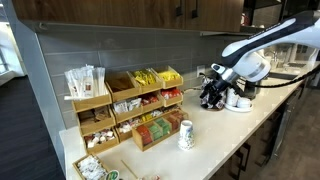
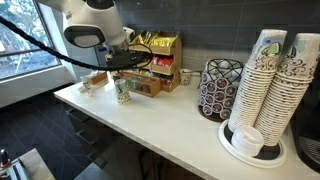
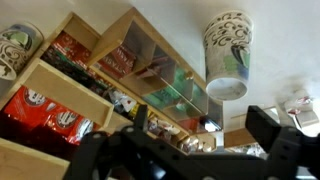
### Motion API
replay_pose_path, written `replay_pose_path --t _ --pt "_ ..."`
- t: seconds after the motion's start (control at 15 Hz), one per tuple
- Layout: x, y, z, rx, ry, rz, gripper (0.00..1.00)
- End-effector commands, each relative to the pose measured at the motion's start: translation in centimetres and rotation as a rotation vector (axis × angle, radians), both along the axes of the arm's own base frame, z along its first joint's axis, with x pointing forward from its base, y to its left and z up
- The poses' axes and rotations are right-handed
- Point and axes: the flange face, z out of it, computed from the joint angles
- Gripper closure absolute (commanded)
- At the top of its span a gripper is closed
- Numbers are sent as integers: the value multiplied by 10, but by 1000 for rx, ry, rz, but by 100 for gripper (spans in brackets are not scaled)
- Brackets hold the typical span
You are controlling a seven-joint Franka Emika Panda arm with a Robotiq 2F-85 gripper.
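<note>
My gripper is open and empty, with both dark fingers showing at the bottom of the wrist view, which stands upside down. It hangs in the air over the white counter, near the end of a wooden snack organizer and clear of it. The organizer also shows in an exterior view and in the wrist view. A patterned paper cup stands alone on the counter in front of the organizer, and shows too in an exterior view and the wrist view. In the exterior views the gripper is above and beside the cup, touching nothing.
A black coffee-pod carousel stands on the counter. Tall stacks of paper cups sit on a round tray. A grey wall runs behind the organizer. A low box of packets lies at the counter's end.
</note>
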Motion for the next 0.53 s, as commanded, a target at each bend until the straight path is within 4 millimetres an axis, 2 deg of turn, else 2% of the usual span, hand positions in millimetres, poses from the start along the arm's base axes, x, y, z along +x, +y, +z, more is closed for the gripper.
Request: replay_pose_path --t 0.0,0.27,0.47 --pt "-28 9 11 -61 120 -47 0" --pt "-46 21 28 3 194 -8 0" --pt "-64 20 39 31 213 -2 0"
